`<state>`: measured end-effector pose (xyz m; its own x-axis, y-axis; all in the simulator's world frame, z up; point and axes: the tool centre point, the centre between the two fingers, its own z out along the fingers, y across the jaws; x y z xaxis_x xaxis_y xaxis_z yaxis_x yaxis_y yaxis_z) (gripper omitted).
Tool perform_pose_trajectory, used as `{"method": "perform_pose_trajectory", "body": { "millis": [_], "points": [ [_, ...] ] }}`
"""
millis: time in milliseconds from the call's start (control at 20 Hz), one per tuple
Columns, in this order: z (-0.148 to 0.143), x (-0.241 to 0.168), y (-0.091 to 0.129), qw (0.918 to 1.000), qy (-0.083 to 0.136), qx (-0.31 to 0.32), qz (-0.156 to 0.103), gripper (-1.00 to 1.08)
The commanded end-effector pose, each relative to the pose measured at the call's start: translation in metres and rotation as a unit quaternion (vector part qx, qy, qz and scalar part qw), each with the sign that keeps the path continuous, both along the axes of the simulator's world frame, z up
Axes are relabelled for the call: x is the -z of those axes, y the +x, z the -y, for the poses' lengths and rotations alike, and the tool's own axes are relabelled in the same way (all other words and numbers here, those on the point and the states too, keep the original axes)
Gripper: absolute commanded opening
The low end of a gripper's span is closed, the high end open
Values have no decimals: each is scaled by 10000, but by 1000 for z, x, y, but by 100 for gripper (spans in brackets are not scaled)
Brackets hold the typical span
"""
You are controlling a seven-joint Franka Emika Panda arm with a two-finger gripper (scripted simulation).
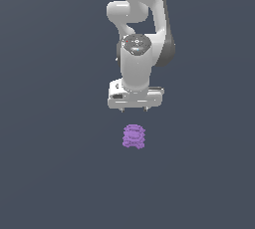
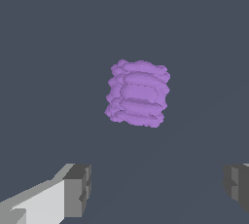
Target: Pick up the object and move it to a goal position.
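The object (image 1: 133,136) is a small purple ridged cylinder that looks like stacked rings, and it lies on the dark grey floor. It also shows in the wrist view (image 2: 138,93), whole and unobstructed. My white gripper (image 1: 134,109) hangs above and slightly behind it, pointing down, not touching it. The gripper is open and empty. In the wrist view its two grey fingertips (image 2: 78,190) stand far apart, wider than the object, and the gripper's midpoint (image 2: 158,186) is roughly in line with the object.
The dark grey floor (image 1: 55,173) is flat and plain all around. The white arm (image 1: 142,19) rises behind the gripper. No goal marker shows.
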<state>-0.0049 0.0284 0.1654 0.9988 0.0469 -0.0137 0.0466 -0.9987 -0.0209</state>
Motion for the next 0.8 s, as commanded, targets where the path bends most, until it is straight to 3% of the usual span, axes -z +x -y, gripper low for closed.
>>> {"method": "perform_pose_trajectory", "body": {
  "millis": [0, 750],
  "points": [
    [0, 0, 0, 10000, 0, 0, 0, 100],
    [3, -1, 4, 9998, -113, -175, 10, 100]
  ]
}}
